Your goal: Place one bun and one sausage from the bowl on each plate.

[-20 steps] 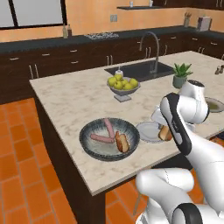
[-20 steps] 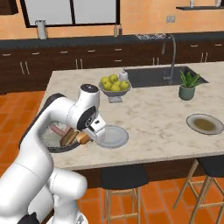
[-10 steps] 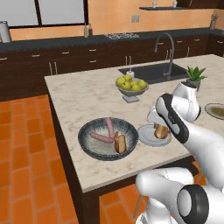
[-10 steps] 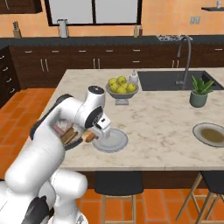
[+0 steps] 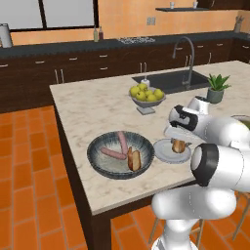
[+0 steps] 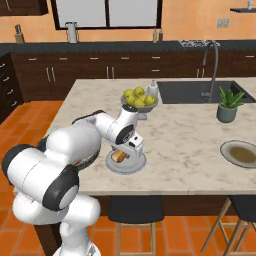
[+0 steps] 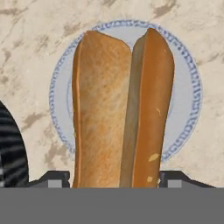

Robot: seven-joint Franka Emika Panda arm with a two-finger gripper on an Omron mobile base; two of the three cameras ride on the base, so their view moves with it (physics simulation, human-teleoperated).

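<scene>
One bun (image 7: 122, 109) is pinched in your jaws over the near plate (image 5: 166, 151) beside the bowl (image 5: 100, 163); release too high or off-centre and it may roll onto the table (image 5: 97, 112).

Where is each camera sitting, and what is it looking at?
Left base view: behind the arm's left, looking down over the island; arm at lower right, bowl beside the near plate.
Right base view: behind its right; arm at lower left, claw over that plate.
Hand view: along the claw at the bun.
All share the bun and plate.
</scene>
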